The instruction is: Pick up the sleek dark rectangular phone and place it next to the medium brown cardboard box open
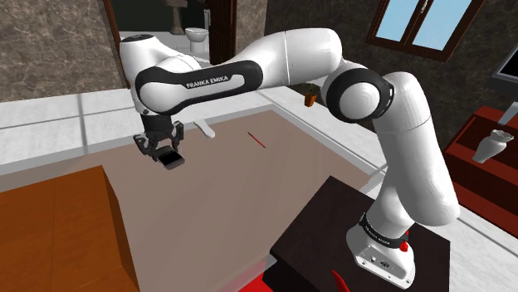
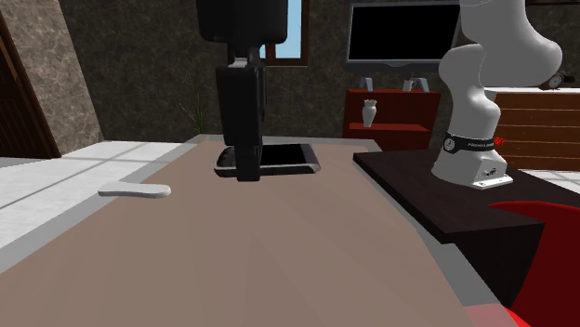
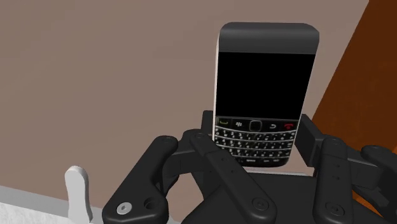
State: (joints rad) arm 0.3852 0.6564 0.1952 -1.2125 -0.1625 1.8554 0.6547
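Shut tight on the phone [image 3: 266, 76], gripper [image 3: 257, 143] pinching its keypad end from both sides, plain in the wrist view. Left of centre in the shoulder view, just a dark sliver under the fingertips, low over the table [image 1: 224, 199]. Mid-frame in the second exterior view, half hidden behind one finger [image 2: 246, 121]. Lifted or resting: hard to tell. Box [image 1: 62, 228] cut off at the shoulder view's lower left.

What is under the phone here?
Under the phone, which the gripper clasps at its keypad end, lies the plain brownish tabletop. The patch directly beneath is covered by the phone, so contact cannot be judged.
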